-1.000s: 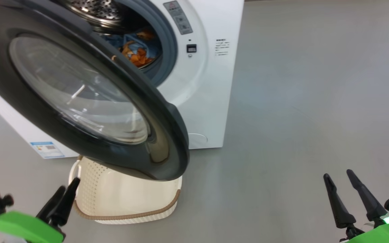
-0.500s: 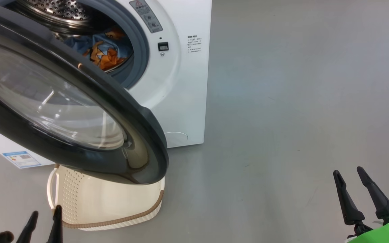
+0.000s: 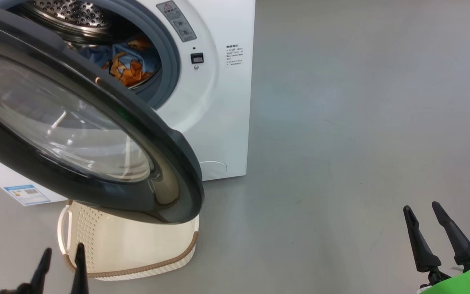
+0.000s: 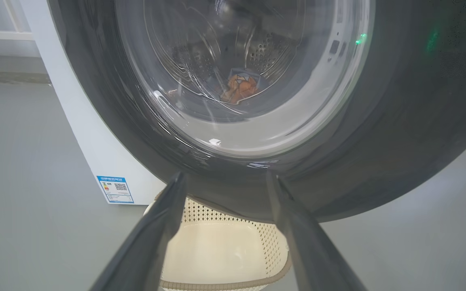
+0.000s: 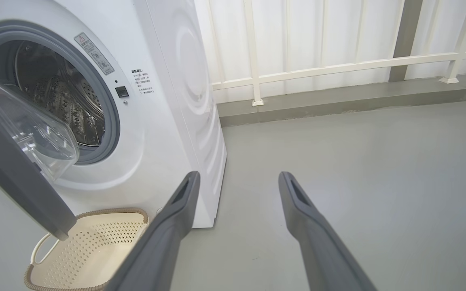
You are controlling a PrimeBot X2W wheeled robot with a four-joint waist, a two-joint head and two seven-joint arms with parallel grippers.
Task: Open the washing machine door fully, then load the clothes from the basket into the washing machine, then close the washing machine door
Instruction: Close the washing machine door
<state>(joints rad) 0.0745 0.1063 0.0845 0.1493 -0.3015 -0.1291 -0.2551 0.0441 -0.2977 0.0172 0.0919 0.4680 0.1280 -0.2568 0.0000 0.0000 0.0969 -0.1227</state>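
The white washing machine (image 3: 214, 122) stands at the upper left, its round black door (image 3: 165, 171) swung partly out over the cream basket (image 3: 137, 245). Blue clothes (image 3: 131, 67) with orange print lie in the steel drum. Through the door's glass (image 4: 233, 72) the left wrist view shows the clothes (image 4: 239, 85) too. The basket (image 5: 83, 250) looks empty inside. My left gripper (image 3: 61, 253) is open at the lower left, close in front of the door's lower rim (image 4: 225, 186). My right gripper (image 3: 420, 206) hangs open over bare floor at the lower right, holding nothing.
Grey floor (image 3: 361, 122) spreads to the right of the machine. A white railing and panelled wall (image 5: 318, 68) with a low kerb run behind it. A blue label (image 3: 27, 194) sits low on the machine's front.
The head camera shifted a second ago, sliding the scene left. My left gripper dropped toward the bottom edge, then rose slightly. The right gripper and the door held still.
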